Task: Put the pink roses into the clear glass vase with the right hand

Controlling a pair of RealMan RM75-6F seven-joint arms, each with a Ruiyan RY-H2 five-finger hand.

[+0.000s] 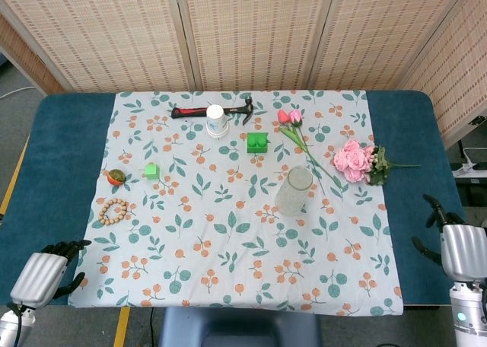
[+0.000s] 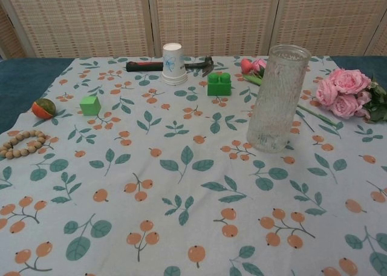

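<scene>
The bunch of pink roses (image 1: 354,159) (image 2: 343,93) lies on the patterned cloth at the right, stems pointing right. The clear glass vase (image 1: 294,191) (image 2: 277,98) stands upright left of the roses and nearer to me. My right hand (image 1: 459,249) is held well above the table's near right corner, fingers spread and holding nothing, well short of the roses. My left hand (image 1: 40,275) sits at the near left corner with fingers loosely curled and nothing in it. Neither hand shows in the chest view.
A tulip pair (image 1: 290,118) with a long stem lies behind the vase. Further back are a green brick (image 1: 257,141), a paper cup (image 1: 217,121) and a hammer (image 1: 190,112). At the left lie a green cube (image 1: 151,170), a small orange ball (image 1: 116,177) and a bead bracelet (image 1: 113,211).
</scene>
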